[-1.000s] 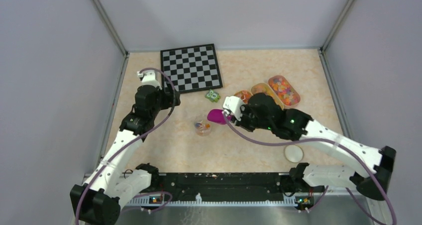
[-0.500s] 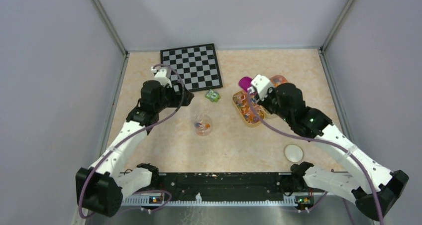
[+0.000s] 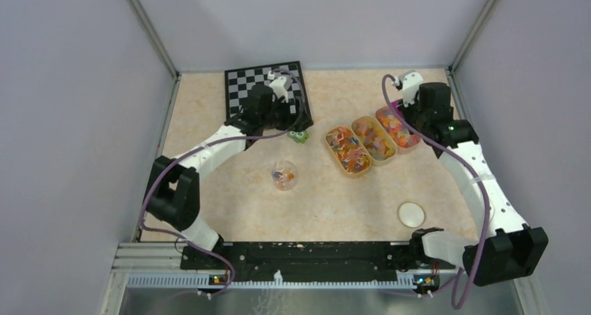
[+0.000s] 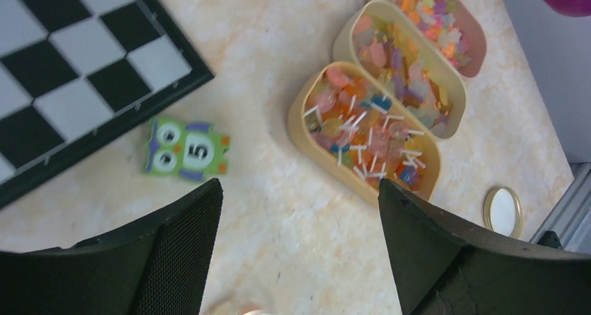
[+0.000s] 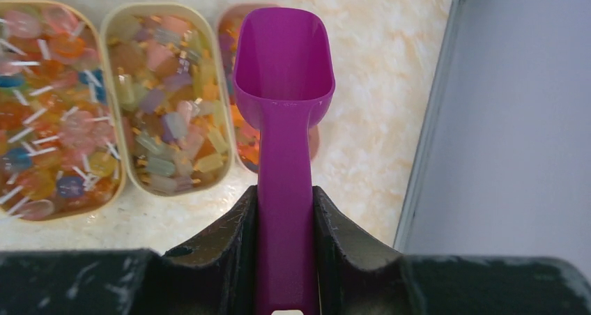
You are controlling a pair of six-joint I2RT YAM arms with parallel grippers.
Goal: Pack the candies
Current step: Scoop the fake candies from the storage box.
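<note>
Right fingers (image 5: 230, 242) pinching magenta scoop (image 5: 282, 64) by handle, scoop empty above candies (image 5: 248, 144) at frame top, left fingers (image 4: 178, 249) spread wide over tabletop (image 4: 279, 210)

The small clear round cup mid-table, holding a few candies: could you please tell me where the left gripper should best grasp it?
Probably across its outer wall, coming straight down: the small clear round cup shows a circular outline from above and nothing stands close beside it, so the open left gripper could straddle it at any angle.
</note>
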